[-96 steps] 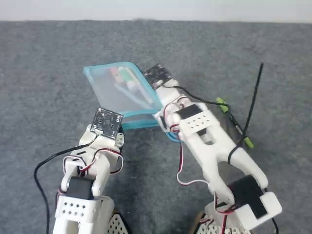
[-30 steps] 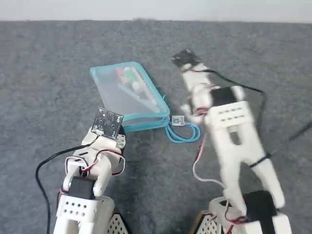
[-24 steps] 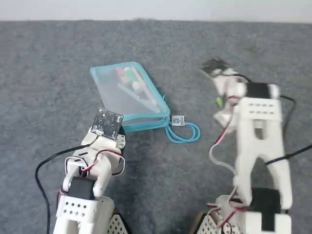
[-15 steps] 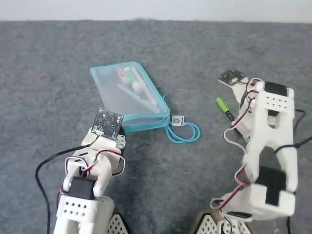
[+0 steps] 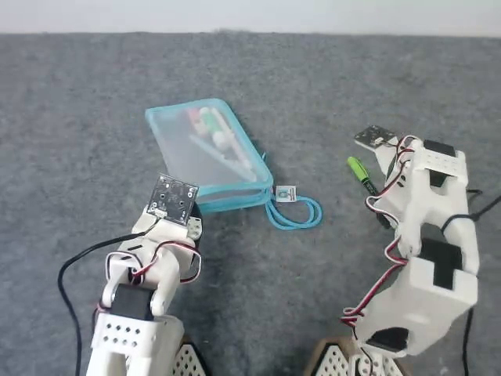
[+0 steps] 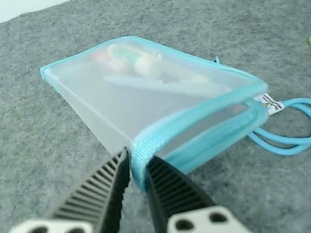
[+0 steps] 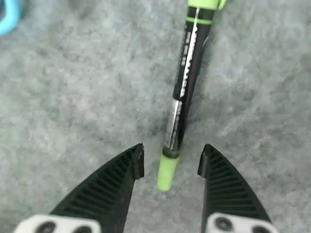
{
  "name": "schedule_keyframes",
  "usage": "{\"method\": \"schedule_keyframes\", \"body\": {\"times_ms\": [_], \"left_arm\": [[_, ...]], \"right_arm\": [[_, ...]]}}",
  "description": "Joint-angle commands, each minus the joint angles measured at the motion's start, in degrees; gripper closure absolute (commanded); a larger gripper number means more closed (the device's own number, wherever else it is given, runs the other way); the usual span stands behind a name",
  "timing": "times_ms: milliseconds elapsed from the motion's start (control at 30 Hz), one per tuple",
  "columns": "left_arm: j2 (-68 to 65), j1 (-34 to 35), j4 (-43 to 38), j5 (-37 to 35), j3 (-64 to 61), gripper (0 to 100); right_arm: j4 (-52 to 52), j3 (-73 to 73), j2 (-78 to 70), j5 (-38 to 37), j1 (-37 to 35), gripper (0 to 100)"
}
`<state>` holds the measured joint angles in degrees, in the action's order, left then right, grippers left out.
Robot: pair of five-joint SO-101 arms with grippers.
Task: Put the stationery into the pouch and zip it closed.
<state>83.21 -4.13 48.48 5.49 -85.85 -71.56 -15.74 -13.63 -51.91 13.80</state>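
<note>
Pinching the pouch (image 5: 207, 153) at its 7 o'clock corner, left jaws clenched on the teal edge | pouch is lying on the carpet (image 5: 78, 117), stationery (image 5: 211, 129) inside, cord (image 5: 296, 213) trailing at 4 o'clock | right jaws released, straddling the green-tipped pen (image 5: 358, 171) lying at the pouch's 3 o'clock.

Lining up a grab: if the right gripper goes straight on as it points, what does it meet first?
The right gripper would meet the pen: its green end lies between the open fingers, on the carpet. How far off is hard to judge.
</note>
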Motion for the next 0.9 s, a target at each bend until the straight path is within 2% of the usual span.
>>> {"method": "schedule_keyframes", "body": {"times_ms": [0, 100, 300, 533, 667, 767, 867], "left_arm": [[0.97, -0.53, -1.85, -0.62, 0.66, 99], [0.97, -0.53, -2.11, -0.62, -0.31, 99], [0.97, -0.53, -2.11, -0.62, -0.40, 99], [0.97, -0.53, -2.20, -0.62, -0.13, 99], [0.97, -0.53, -3.34, -0.62, -0.40, 99], [0.97, -0.53, -3.34, -0.62, -0.40, 99], [0.97, -0.53, -3.34, -0.62, -0.40, 99]], "right_arm": [[2.24, 3.08, -0.92, -0.53, 1.27, 80.1], [2.24, 3.08, -1.98, -0.44, 2.42, 81.6], [2.07, 3.08, -1.71, -0.35, 5.93, 99.6], [1.89, 3.08, -1.45, -0.26, 7.34, 99.1], [0.31, 2.99, 3.12, 3.52, 6.90, 99.1], [-5.05, 2.99, 10.68, 4.66, 4.44, 99.1], [-10.24, 0.88, 20.09, 5.98, -0.92, 99.1]]}}
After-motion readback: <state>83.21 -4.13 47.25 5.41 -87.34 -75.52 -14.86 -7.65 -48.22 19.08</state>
